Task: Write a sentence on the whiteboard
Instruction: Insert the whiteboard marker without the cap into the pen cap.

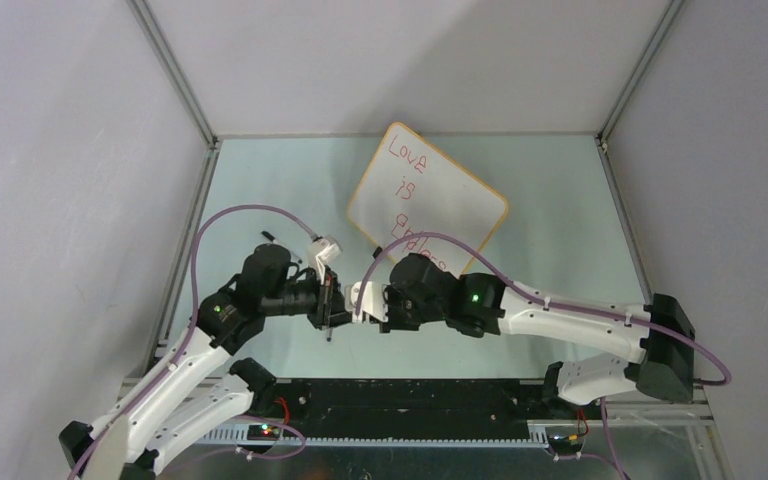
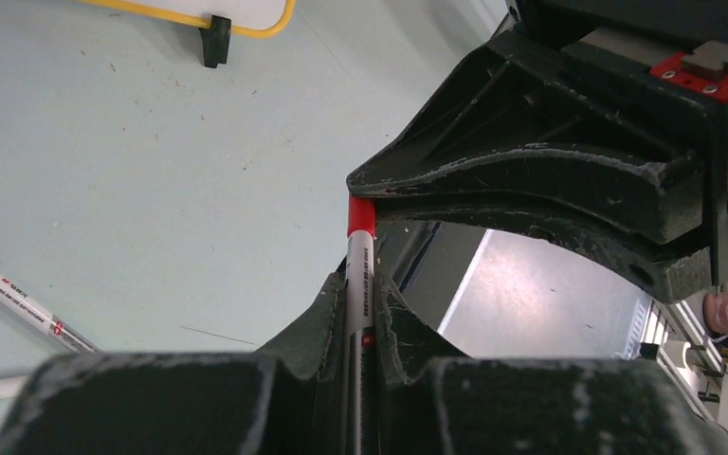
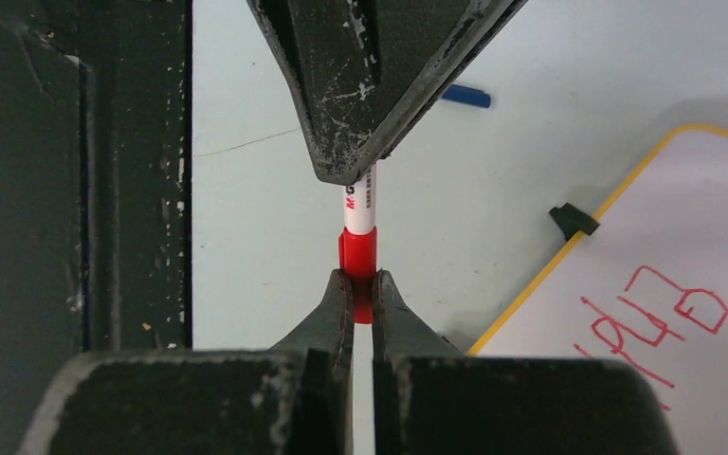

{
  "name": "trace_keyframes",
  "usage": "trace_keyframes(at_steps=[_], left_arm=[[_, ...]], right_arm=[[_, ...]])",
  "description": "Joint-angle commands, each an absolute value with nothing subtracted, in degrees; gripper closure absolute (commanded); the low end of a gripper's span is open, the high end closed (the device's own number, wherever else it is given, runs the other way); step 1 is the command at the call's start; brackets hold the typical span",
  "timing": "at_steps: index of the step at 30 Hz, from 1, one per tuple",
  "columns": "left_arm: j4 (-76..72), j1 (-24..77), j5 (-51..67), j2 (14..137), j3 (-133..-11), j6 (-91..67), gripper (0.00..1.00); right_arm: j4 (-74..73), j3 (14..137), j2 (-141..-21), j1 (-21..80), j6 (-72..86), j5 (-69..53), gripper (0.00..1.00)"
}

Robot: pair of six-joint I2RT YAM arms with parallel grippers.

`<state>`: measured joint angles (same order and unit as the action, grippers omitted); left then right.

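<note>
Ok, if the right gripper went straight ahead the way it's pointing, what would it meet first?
Most likely the left gripper, facing it tip to tip. The right gripper is shut on the red cap, and only a short stretch of marker, held by the left one, lies between.

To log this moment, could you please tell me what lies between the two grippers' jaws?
A red marker spans them: the left gripper holds its white barrel, the right gripper its red cap, clearest in both wrist views.
</note>
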<state>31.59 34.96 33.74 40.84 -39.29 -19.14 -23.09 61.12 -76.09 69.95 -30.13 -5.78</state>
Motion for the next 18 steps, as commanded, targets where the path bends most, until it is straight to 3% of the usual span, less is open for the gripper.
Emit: trace_keyframes(at_steps=[1, 18], left_arm=[[28.78, 35.24, 34.38, 41.83, -38.9, -19.82, 1.0], [28.87, 36.47, 34.16, 42.14, -38.88, -19.88, 1.0]], right_arm=[[-18.67, 71.13, -77.98, 72.26, -24.48, -11.89, 1.0], [2.75, 72.27, -79.33, 74.59, -19.75, -9.89, 1.0]])
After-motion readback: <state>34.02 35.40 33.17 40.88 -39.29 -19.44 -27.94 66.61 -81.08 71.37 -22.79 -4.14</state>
